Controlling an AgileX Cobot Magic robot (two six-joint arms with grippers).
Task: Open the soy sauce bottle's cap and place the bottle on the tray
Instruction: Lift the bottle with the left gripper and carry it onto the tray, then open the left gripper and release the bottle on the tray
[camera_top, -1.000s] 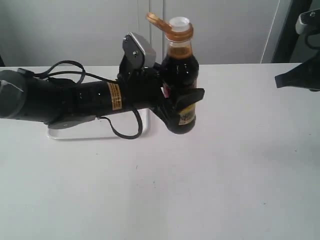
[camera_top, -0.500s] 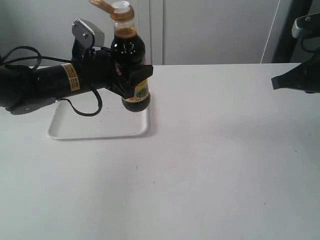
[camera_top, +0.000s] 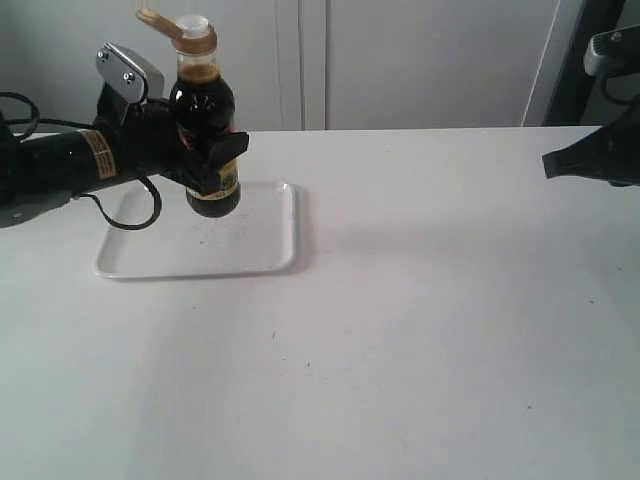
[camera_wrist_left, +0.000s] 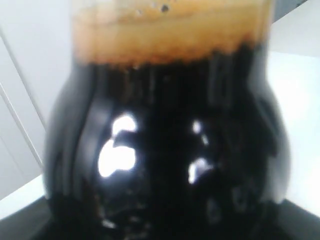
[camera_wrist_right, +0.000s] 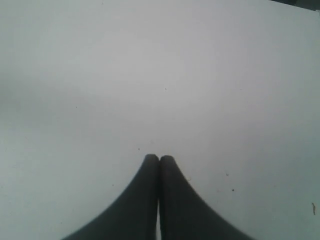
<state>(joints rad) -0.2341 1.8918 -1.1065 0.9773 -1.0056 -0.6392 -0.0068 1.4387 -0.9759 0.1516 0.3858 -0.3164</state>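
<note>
My left gripper (camera_top: 215, 160) is shut on the soy sauce bottle (camera_top: 203, 110) and holds it upright in the air above the white tray (camera_top: 270, 250). The golden-brown cap (camera_top: 160, 20) is flipped open to the left, baring the white spout (camera_top: 193, 22). The bottle's yellow label shows below the fingers. In the left wrist view the dark bottle (camera_wrist_left: 165, 150) fills the picture and hides the jaws. My right gripper (camera_wrist_right: 159, 159) is shut and empty over bare table; in the exterior view it sits at the right edge (camera_top: 550, 165).
The tray lies on a white table (camera_top: 400, 330) at the back left. A grey wall runs behind the table. A black cable (camera_top: 130, 215) loops from the left arm down over the tray.
The left arm has carried the bottle leftward from the table's middle to a spot above the tray. The right gripper has stayed put.
</note>
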